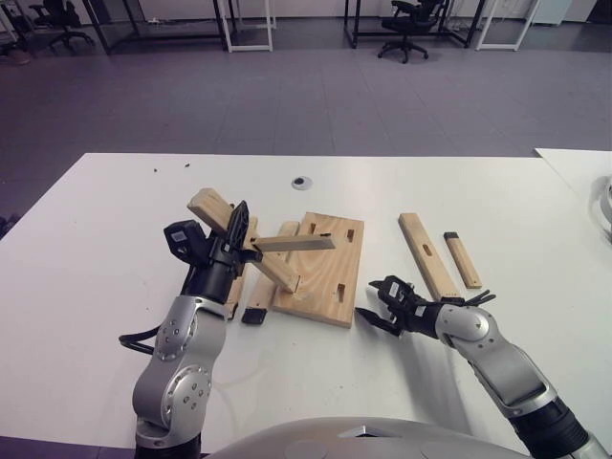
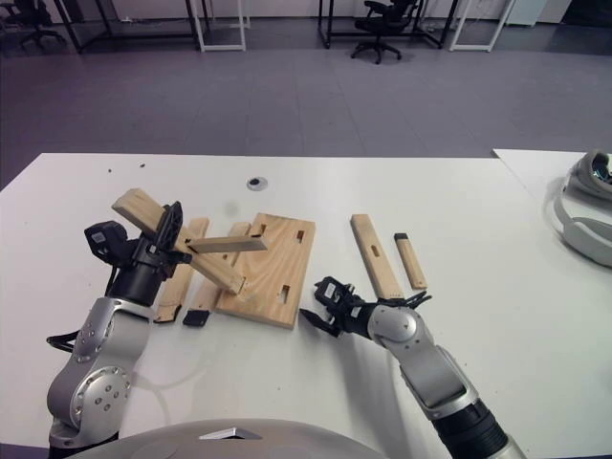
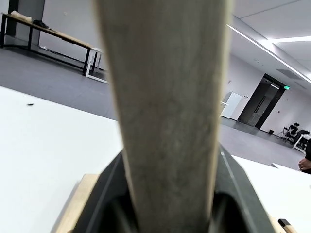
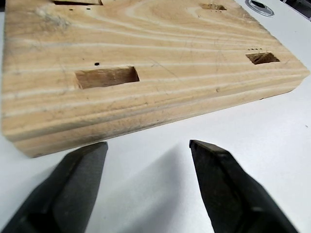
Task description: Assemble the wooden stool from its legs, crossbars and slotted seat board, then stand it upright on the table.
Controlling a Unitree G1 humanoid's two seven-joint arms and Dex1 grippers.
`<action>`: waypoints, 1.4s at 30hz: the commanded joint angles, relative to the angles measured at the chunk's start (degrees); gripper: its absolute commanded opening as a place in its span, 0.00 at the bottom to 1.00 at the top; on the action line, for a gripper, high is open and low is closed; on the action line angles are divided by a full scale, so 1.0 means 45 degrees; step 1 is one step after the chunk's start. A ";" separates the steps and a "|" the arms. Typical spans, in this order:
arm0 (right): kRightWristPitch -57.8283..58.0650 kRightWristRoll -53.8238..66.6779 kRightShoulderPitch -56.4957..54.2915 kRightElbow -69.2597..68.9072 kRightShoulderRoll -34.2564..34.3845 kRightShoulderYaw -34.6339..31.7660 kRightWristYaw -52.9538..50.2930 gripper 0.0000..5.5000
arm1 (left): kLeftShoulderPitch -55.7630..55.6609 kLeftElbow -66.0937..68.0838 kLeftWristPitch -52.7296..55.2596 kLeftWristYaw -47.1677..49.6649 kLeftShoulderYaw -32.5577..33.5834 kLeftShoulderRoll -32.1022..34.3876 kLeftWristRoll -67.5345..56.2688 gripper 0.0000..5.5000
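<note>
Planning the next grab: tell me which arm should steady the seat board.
Right. The right tool lies open by the seat board; the left tool is shut on a leg.

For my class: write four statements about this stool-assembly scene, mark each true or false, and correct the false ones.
1. The left gripper holds a wooden leg lifted off the table. True.
2. The right gripper is shut on the seat board. False: it is open, just short of the board's near edge.
3. The seat board lies flat on the table. True.
4. The stool stands fully assembled. False: a loose leg and crossbar lie right of the board.
</note>
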 commanded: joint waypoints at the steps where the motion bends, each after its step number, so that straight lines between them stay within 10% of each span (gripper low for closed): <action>1: -0.0102 -0.0160 -0.0124 0.0078 -0.0084 0.0019 0.0071 0.57 | -0.0177 0.0446 0.0844 0.0445 0.0762 -0.0320 -0.1299 0.19; 6: -0.0225 -0.0236 0.0036 0.0181 -0.0105 0.0077 0.0036 0.57 | -0.0183 0.0640 0.1589 0.0147 0.1210 0.0641 -0.1342 0.18; 21: -0.0040 -0.0634 -0.0155 -0.0063 0.0021 0.0139 -0.0034 0.57 | -0.1558 0.0920 0.2175 0.0495 -0.3605 0.1962 0.5128 0.19; 28: -0.0033 -0.0416 -0.0449 0.0267 0.0446 -0.0559 -0.0572 0.57 | -0.1406 -0.0583 0.1215 -0.1020 -0.2350 0.0797 0.2274 0.44; 37: 0.0568 0.3587 -0.2855 0.0852 0.1443 -0.6438 -0.1674 0.57 | -0.2440 -0.1304 0.2334 -0.1723 -0.0696 0.0272 -0.3819 0.70; 42: 0.0758 0.4101 -0.3298 0.1440 0.1363 -0.7345 -0.2200 0.57 | -0.3044 -0.2171 0.2769 -0.1074 -0.0038 0.1066 -0.7925 0.86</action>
